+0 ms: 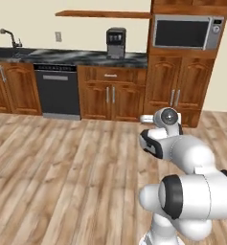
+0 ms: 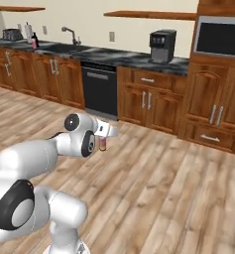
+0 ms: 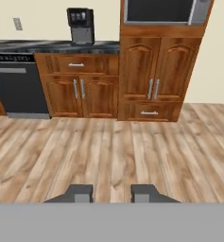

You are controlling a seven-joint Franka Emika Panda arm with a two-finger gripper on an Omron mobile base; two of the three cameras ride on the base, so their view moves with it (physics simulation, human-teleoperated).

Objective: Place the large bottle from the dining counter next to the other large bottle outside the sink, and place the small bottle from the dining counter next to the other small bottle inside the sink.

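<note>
Here the gripper (image 2: pixel 103 144) hangs over the wood floor (image 2: pixel 163 188), its jaws clamped on the small bottle (image 2: pixel 102 144), a reddish thing showing just below the hand. Far off on the back counter (image 2: pixel 139 59), the sink (image 2: pixel 64 48) sits under its faucet (image 2: pixel 69 33), with the other large bottle (image 2: pixel 34 40) left of it, beside the dishwasher (image 2: pixel 100 89) run.

1. We count one coffee machine (image 1: pixel 116 42) and one microwave (image 1: pixel 187 32).
2. We see one dishwasher (image 1: pixel 57 91) (black-fronted, set under the counter (image 1: pixel 86 57)).
3. We count one sink (image 2: pixel 58 47), with one faucet (image 2: pixel 69 33).
4. We find two wall shelves, one (image 2: pixel 17 8) and another (image 2: pixel 151 15).
</note>
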